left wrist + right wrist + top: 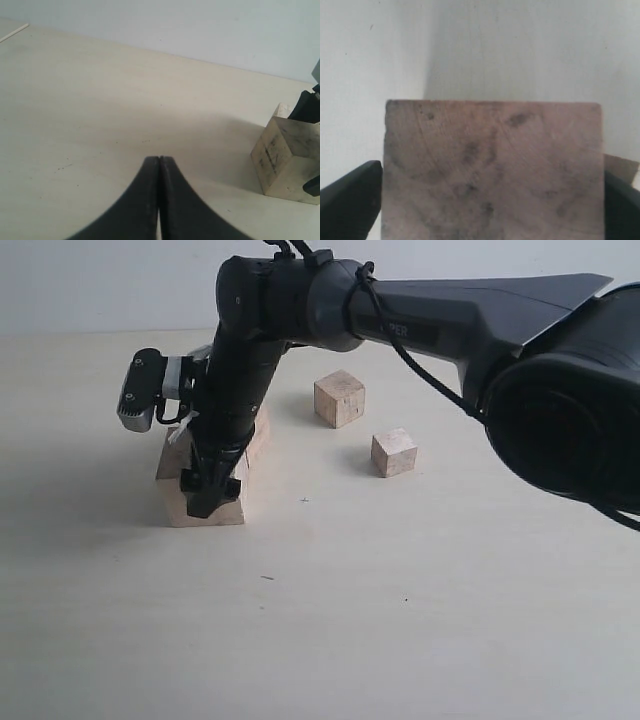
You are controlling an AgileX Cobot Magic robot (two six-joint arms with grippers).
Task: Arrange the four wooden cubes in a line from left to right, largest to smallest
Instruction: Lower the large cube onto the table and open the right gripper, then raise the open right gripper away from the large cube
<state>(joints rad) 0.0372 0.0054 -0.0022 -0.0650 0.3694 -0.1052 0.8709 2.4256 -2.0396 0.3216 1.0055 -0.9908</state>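
While my left claw (159, 200) sits over a bare stretch of the pale surface (400, 620) with its two fingers pressed flat together, closed on nothing, my right arm (450, 330) reaches in from the right side across to the far left of the group. At that left end the largest cube (170, 495) rests flat on the surface, and my right claw (212, 492) stands straight down over it. From the right wrist, its mottled top face fills the gap, with one black finger (350, 200) at each side wall. Those fingers are spread wide and lie right at the wood, but I cannot tell whether they press on it or stand just off it, so I cannot say whether the cube is gripped. Just behind it and a little to the right, a second cube (260, 440) shows only as a pinkish edge past my arm. It is very close to the largest cube, but I cannot tell its size or whether the two touch. Farther right and farther back, well apart from that pair, the third cube (340, 398) stands alone, turned so one corner faces the camera. Right of it and nearer the front sits the smallest cube (394, 452), also slightly turned, near the third cube but apart from it.
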